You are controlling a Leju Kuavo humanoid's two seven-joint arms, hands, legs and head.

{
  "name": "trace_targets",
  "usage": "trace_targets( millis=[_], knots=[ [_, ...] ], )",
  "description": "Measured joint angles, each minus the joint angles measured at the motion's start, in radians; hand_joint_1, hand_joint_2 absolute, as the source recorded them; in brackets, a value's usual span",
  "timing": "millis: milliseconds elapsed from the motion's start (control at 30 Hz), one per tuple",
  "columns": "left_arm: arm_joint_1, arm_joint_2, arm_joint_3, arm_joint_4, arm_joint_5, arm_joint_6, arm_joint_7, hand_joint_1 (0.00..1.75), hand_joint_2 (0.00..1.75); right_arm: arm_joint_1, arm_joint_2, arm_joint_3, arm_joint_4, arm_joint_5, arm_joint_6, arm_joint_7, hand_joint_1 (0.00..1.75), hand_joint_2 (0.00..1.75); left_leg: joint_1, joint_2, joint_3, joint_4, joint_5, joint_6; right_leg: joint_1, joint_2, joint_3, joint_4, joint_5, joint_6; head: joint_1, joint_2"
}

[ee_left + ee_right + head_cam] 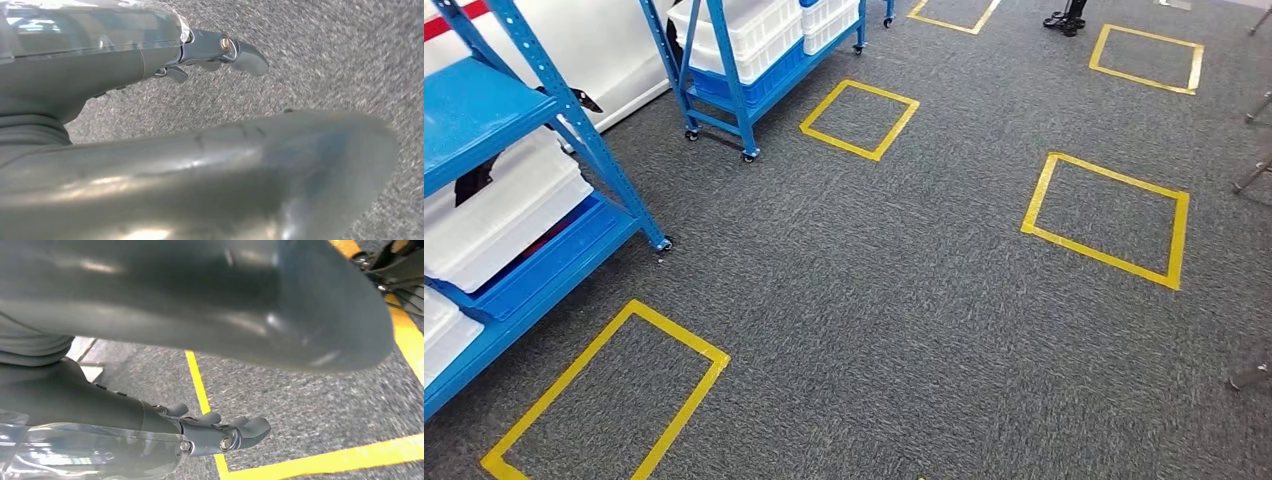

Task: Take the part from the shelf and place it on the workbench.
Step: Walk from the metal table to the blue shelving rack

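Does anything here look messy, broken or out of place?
Nothing stands out. White bins sit on the blue shelves, yellow tape squares lie flat on the grey carpet, and both hands hold nothing.

The grey carpet (904, 300) covers the whole floor. On it are squares of yellow tape: one tape square (606, 395) lies just in front of the near blue rack, another square (860, 119) lies beside the far blue rack, and a third square (1108, 218) lies well apart from both. Far from the racks, the dark foot of a stand or machine rests on the carpet.
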Motion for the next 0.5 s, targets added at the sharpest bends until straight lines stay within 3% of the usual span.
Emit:
trace_targets(
  millis=[33,67,133,200,233,300,333,400,433,500],
  knots=[
    [0.001,0.001,-0.003,0.0,-0.003,-0.002,-0.009,0.0,0.0,0.001,0.0,-0.003,0.001,-0.003,0.003,0.008,0.0,0.0,0.003,0.003,0.0,0.003,0.008,-0.003,0.0,-0.013,0.0,0.001,-0.001,0.002,0.0,0.0],
    [0.002,0.003,-0.005,0.0,-0.005,-0.003,-0.016,0.0,0.0,0.001,0.0,-0.005,0.002,-0.005,0.006,0.014,0.0,0.0,0.005,0.008,0.021,-0.033,0.034,-0.006,0.0,-0.025,0.001,0.002,-0.003,0.004,0.0,0.0],
    [0.001,0.006,-0.012,0.0,-0.011,-0.007,-0.023,0.0,0.0,0.002,-0.001,-0.011,0.003,-0.01,0.009,0.024,0.0,0.0,0.006,0.044,0.099,-0.175,0.095,-0.008,0.0,-0.047,0.005,0.008,-0.01,0.012,0.0,0.0],
    [-0.004,0.008,-0.019,0.0,-0.016,-0.01,-0.021,0.0,0.0,0.003,-0.004,-0.019,0.003,-0.014,0.009,0.028,0.0,0.0,0.003,0.075,0.147,-0.267,0.12,0.003,0.004,-0.065,0.01,0.015,-0.019,0.023,0.0,0.0],
    [-0.006,0.009,-0.022,0.0,-0.018,-0.01,-0.017,0.0,0.0,0.003,-0.006,-0.022,0.003,-0.015,0.009,0.028,0.0,0.0,0.0,0.077,0.152,-0.28,0.119,0.01,0.006,-0.073,0.012,0.017,-0.022,0.03,0.0,0.0],
    [-0.007,0.01,-0.027,0.0,-0.022,-0.01,-0.001,0.0,0.0,-0.001,-0.009,-0.027,0.003,-0.016,0.009,0.03,0.0,0.0,-0.001,0.054,0.152,-0.282,0.121,0.025,0.004,-0.085,0.018,0.018,-0.026,0.042,0.0,0.0],
    [-0.007,0.01,-0.03,0.0,-0.023,-0.01,0.009,0.0,0.0,-0.002,-0.011,-0.029,0.003,-0.016,0.008,0.031,0.0,0.0,0.0,0.044,0.153,-0.285,0.124,0.03,0.002,-0.072,0.018,0.027,-0.035,0.049,0.0,0.0],
    [-0.01,0.01,-0.038,0.0,-0.026,-0.009,0.025,0.0,0.0,0.0,-0.016,-0.033,0.003,-0.017,0.008,0.037,0.0,0.0,0.003,0.025,0.156,-0.289,0.129,0.04,-0.003,-0.019,-0.01,0.094,-0.08,0.06,0.0,0.0],
    [-0.012,0.01,-0.042,0.0,-0.028,-0.009,0.03,0.0,0.0,0.003,-0.019,-0.034,0.003,-0.017,0.009,0.039,0.0,0.0,0.002,0.015,0.154,-0.289,0.131,0.043,-0.005,0.009,-0.04,0.156,-0.113,0.062,0.0,0.0],
    [-0.014,0.01,-0.046,0.0,-0.03,-0.009,0.036,0.0,0.0,0.007,-0.024,-0.039,0.004,-0.017,0.01,0.043,0.0,0.0,0.0,-0.009,0.151,-0.288,0.133,0.047,-0.005,0.029,-0.101,0.273,-0.156,0.061,0.0,0.0]
  ],
)
